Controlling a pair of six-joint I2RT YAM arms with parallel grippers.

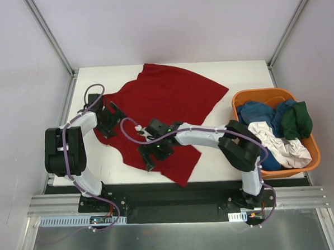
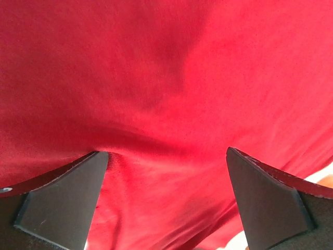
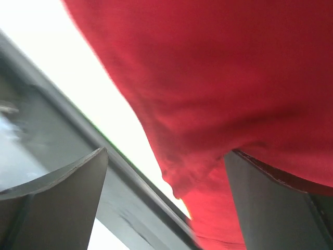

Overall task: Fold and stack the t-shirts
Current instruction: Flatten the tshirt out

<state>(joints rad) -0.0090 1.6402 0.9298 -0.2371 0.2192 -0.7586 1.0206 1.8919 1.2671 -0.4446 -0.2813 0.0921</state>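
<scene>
Now: dark red t-shirt (image 1: 165, 97) spread on table (image 1: 242, 70); left jaws and right jaws wide apart, on cloth.

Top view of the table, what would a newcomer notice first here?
A dark red t-shirt sprawls across the middle of the white table. Both open grippers sit over it, the left gripper at its left edge, the right gripper near its near edge. At the right, an orange basket holds blue, green and white shirts.
</scene>
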